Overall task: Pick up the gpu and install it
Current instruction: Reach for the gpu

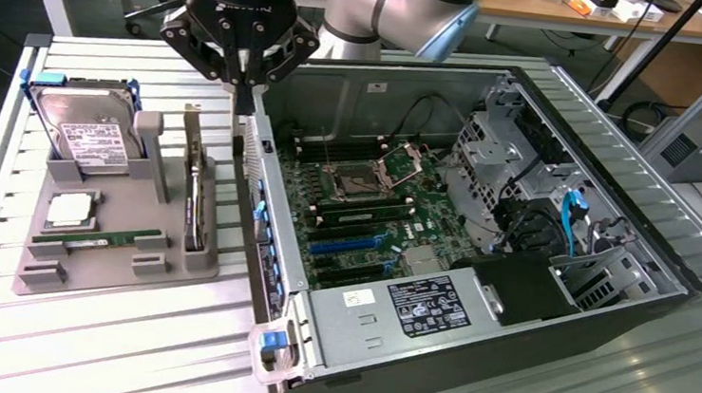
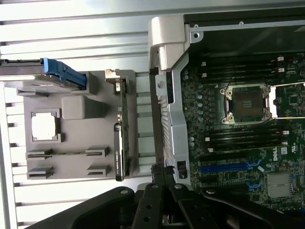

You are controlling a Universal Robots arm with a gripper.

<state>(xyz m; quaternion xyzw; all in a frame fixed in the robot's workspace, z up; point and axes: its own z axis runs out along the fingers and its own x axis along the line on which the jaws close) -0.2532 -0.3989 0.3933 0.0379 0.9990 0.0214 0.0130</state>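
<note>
We see a slatted table top (image 1: 83,345) of pale ribbed metal with a satin finish. At nine o'clock in the exterior view lies a grey moulded plastic holder tray (image 1: 103,275), matt and smooth. In it, the gpu (image 1: 194,211) shows green circuit board and a black cooler with a dull sheen. The silver hard drive (image 1: 92,140) is bare metal under a white paper label. At three o'clock, the dark computer case (image 1: 646,308) is sheet metal, and its power supply box (image 1: 365,326) is bare grey metal with a glossy sticker. The black gripper (image 1: 246,92) is matt.

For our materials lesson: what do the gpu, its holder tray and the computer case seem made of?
gpu: green circuit board, black cooler probably plastic, silvery metal bracket. Holder tray: uniform matte grey, likely plastic. Computer case: dull grey sheet metal, judging by folded edges.
</note>
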